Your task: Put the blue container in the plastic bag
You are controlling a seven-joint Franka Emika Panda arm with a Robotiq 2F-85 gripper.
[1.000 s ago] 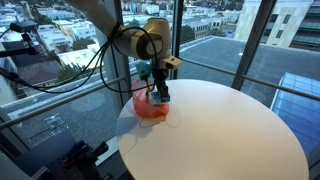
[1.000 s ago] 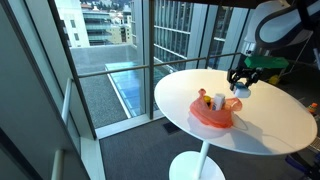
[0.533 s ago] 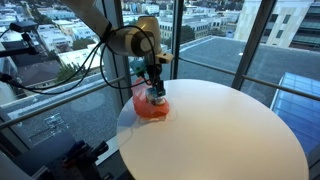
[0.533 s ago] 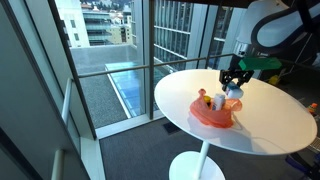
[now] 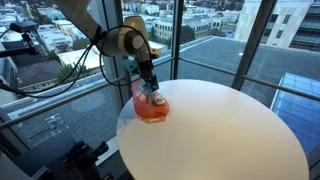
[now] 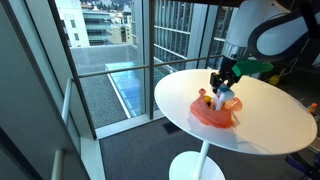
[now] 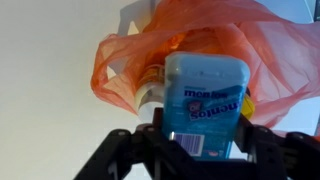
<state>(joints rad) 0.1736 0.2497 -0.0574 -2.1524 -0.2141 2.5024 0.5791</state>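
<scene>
My gripper (image 7: 203,135) is shut on the blue container (image 7: 205,100), a light blue Mentos tub with a barcode label. In the wrist view the container sits in front of the open orange plastic bag (image 7: 130,60), which holds a white and a yellow item. In both exterior views the gripper (image 5: 150,92) (image 6: 222,88) hangs just above the orange bag (image 5: 150,110) (image 6: 213,112) at the edge of the round white table (image 5: 230,130) (image 6: 270,120). The container (image 6: 224,92) shows as a pale blue spot between the fingers.
The table stands next to floor-to-ceiling windows with a railing (image 6: 120,70). Cables (image 5: 70,70) hang from the arm on the window side. A green object (image 6: 262,66) is mounted on the arm's wrist.
The arm has carried the blue container a short way sideways, and it is now over the orange bag. The grip has stayed shut on it.
</scene>
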